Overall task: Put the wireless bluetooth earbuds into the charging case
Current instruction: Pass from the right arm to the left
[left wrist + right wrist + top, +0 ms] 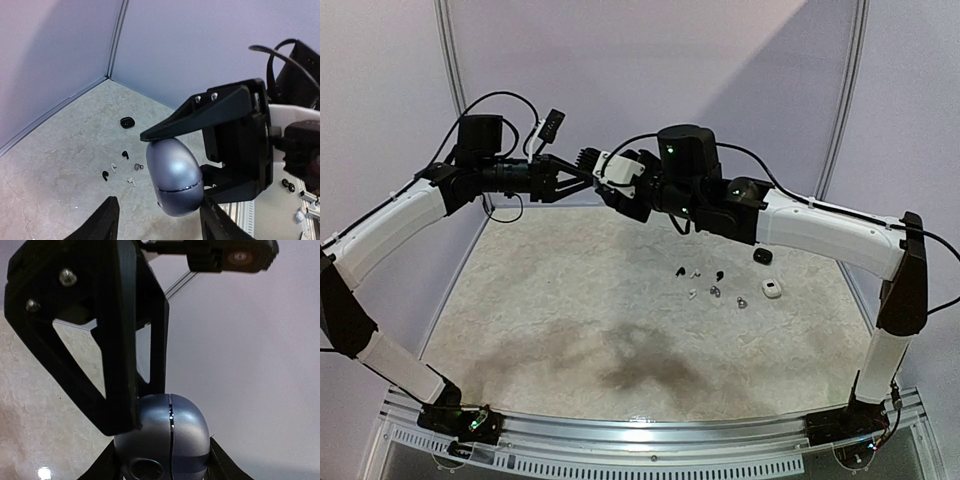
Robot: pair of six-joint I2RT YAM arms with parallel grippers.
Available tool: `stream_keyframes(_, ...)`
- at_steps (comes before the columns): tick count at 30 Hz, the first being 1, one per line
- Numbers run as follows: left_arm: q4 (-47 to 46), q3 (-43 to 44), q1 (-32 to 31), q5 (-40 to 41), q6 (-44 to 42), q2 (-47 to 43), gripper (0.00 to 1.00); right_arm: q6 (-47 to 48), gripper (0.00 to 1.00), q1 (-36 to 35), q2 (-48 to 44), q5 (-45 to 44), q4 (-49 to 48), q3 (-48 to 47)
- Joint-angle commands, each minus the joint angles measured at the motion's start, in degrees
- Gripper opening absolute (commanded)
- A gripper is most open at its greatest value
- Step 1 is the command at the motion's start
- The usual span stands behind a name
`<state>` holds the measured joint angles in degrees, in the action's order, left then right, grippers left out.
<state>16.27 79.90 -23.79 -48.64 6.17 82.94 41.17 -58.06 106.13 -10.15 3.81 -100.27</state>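
Top view: left gripper point(582, 175) and right gripper point(596, 165) meet in mid-air at upper centre. The earbuds point(708, 283) lie loose on the table point(570, 300), right of centre.

Left wrist view: blue-grey charging case point(175, 175) at centre. The left jaws stand apart astride it, with a gap at lower centre.

Right wrist view: the right jaws are clamped on the case at bottom centre.
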Motion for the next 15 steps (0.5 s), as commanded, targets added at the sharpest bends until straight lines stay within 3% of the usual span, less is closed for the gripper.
stream_keyframes(1,2.57,1.88,-1.71,-0.75,-2.30,1.12,0.53,1.33,0.12,-0.51,1.08,1.58,-0.83,-2.37)
stream_keyframes(10,1.53,2.68,-2.22,-1.47,-2.39,1.92,0.37,3.38,0.12,-1.01,2.85,3.33,1.37,-4.89)
stream_keyframes(15,0.77,2.72,-2.31,-2.48,-2.38,2.01,0.08,3.73,0.12,-1.00,3.18,3.90,1.74,-5.10)
